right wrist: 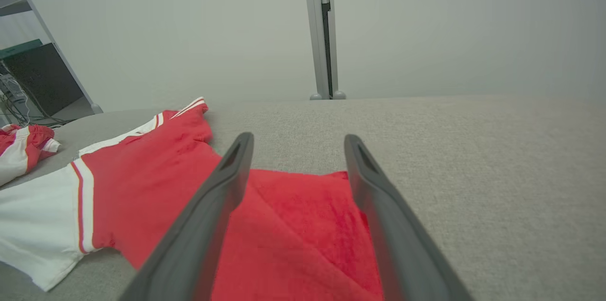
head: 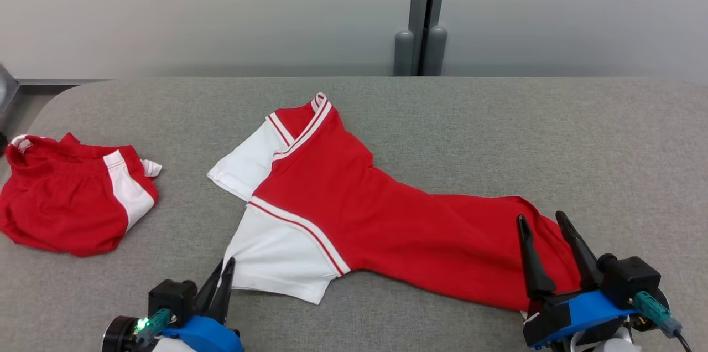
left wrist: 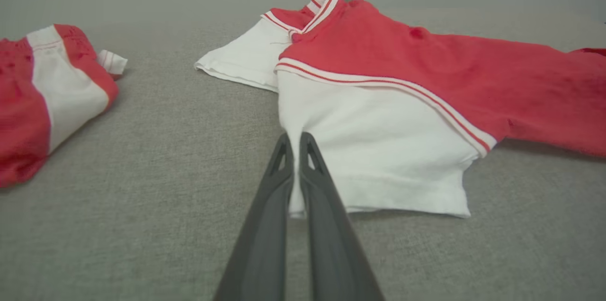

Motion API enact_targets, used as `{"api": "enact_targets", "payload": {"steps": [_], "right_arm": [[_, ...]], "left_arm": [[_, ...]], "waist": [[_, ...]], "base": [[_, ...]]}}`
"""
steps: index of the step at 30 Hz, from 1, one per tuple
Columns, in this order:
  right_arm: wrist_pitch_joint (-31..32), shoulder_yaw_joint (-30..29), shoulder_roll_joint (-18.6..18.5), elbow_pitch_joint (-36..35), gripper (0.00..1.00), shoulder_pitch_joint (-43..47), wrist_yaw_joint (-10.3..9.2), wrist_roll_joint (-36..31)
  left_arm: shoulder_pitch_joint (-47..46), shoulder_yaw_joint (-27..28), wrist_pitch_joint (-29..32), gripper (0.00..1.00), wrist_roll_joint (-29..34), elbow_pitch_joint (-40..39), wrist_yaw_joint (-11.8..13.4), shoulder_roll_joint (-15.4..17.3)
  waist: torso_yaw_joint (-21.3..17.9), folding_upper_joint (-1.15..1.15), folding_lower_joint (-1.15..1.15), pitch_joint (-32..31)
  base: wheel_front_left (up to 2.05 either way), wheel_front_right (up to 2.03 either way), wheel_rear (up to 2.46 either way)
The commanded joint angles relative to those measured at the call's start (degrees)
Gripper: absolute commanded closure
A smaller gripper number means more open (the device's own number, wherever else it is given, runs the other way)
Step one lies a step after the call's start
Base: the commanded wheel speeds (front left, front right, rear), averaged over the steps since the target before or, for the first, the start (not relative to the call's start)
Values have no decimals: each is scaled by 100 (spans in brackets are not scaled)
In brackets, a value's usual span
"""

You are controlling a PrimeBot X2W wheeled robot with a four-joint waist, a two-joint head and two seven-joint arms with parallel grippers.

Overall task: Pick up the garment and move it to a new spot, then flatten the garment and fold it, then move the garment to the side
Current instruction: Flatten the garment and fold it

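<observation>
The garment is a red shirt with white sleeves, stretched out across the grey table from the middle to the lower right. My left gripper sits at the near white sleeve's left corner. In the left wrist view the left gripper is shut, with the sleeve's edge of the garment pinched between its fingers. My right gripper stands open over the red hem end. From the right wrist the right gripper shows red cloth of the garment between and below its spread fingers.
A second red-and-white piece, crumpled shorts, lies at the table's left edge, also in the left wrist view as shorts. The grey padded table has bare room behind and to the right. A grey post stands behind the far edge.
</observation>
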Motion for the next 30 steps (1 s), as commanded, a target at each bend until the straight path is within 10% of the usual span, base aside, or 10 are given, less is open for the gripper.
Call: {"api": "enact_targets", "payload": {"steps": [1, 15, 16, 17, 30], "right_arm": [[-20, -6, -17, 10, 0, 30, 1, 3], [-21, -102, -17, 173, 0, 32, 1, -45], [-21, -105, -17, 188, 0, 17, 1, -46], [-21, -105, -17, 199, 0, -3, 1, -48], [-20, -166, -17, 299, 0, -49, 1, -101]], "left_arm": [[81, 92, 18, 100, -60, -142, 81, 59], [1361, 649, 395, 100, -509, -1387, 763, 435], [1375, 633, 373, 62, -499, -1421, 795, 408], [1380, 635, 330, 0, -519, -1428, 801, 377], [822, 1030, -394, 0, -15, -1422, 705, 30]], "waist": [[59, 0, 0, -2], [353, 0, 0, 42], [354, 0, 0, 43], [352, 0, 0, 39], [70, 0, 0, -153]], "base": [[0, 0, 0], [0, 0, 0], [0, 0, 0], [0, 0, 0], [0, 0, 0]]}}
